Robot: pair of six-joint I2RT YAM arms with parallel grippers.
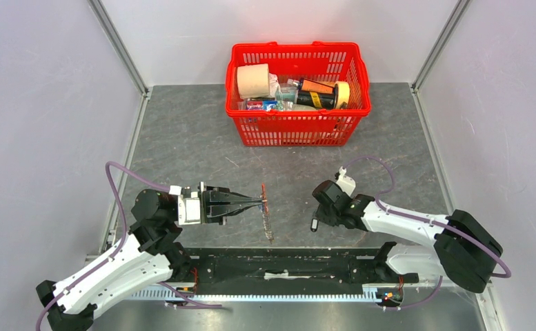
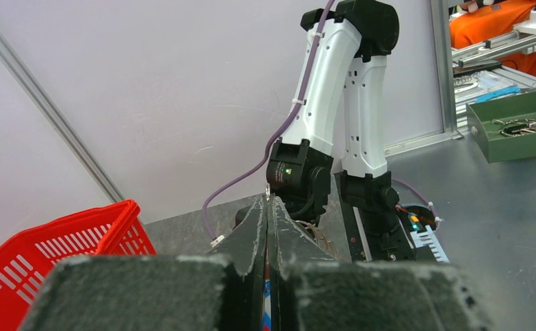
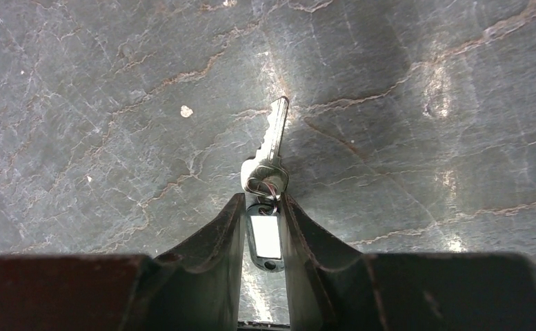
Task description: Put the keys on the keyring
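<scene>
Key: one slim silvery key, lying flat on the grey table with its blade pointing away from the right gripper. A small wire ring passes through the key head and links it to a small tag with a white label window.

Position relative to the right gripper: the gripper points down at the table. The tag sits between the two fingers and the key head lies just beyond the fingertips. The jaws stand apart, one on each side of the tag and very close to its edges. It cannot be told whether the pads press on it.

Keyring: a short red strap with a silvery coiled cord running from it toward the near edge of the table. No clasp can be made out.

Position relative to the left gripper: the fingers are closed together on the red strap end. The arm reaches in level from the left. The keyring is near the key but apart from it, left of the right gripper.
</scene>
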